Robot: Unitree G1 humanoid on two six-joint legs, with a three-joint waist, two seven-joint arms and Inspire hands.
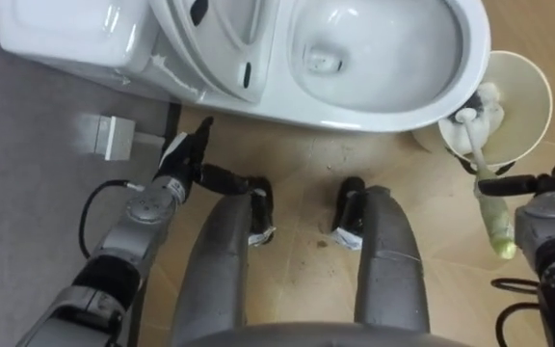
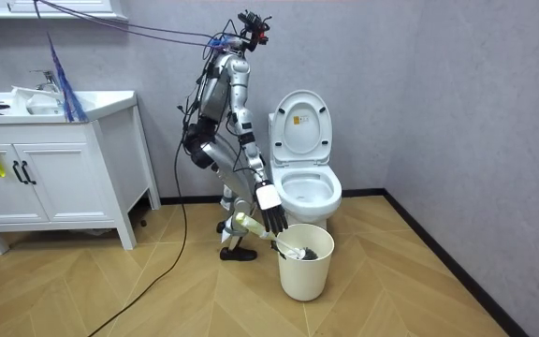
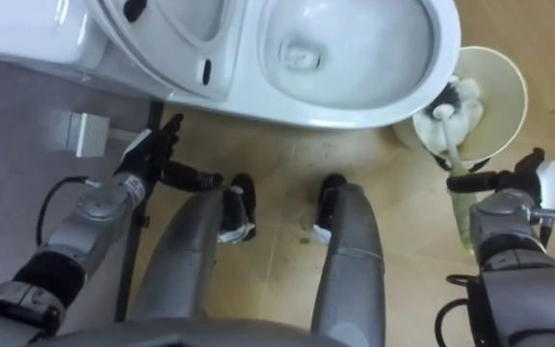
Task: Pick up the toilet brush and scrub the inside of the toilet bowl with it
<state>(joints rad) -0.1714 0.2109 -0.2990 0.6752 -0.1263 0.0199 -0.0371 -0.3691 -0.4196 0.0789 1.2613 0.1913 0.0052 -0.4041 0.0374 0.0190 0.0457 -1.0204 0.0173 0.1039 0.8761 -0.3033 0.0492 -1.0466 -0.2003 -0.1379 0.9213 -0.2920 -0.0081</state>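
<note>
I stand facing the white toilet (image 1: 383,106), whose lid and seat are raised; the bowl (image 3: 340,48) lies just ahead of my feet. To its right stands a white bin (image 1: 538,87). My right hand (image 1: 547,198) is open over the toilet brush (image 1: 494,217), its fingers reaching across the pale green handle. The white brush head (image 3: 443,118) rests inside the bin (image 3: 514,77). In the room view the brush (image 2: 293,251) slants from the bin (image 2: 305,276) up to that hand (image 2: 269,208). My left hand (image 1: 186,154) hangs open beside the toilet's base, holding nothing.
A small grey block (image 1: 109,135) sits on the wall at the left. The cistern (image 1: 66,34) is at the upper left. A white vanity cabinet (image 2: 54,168) stands at the room view's left. Wood floor spreads behind me.
</note>
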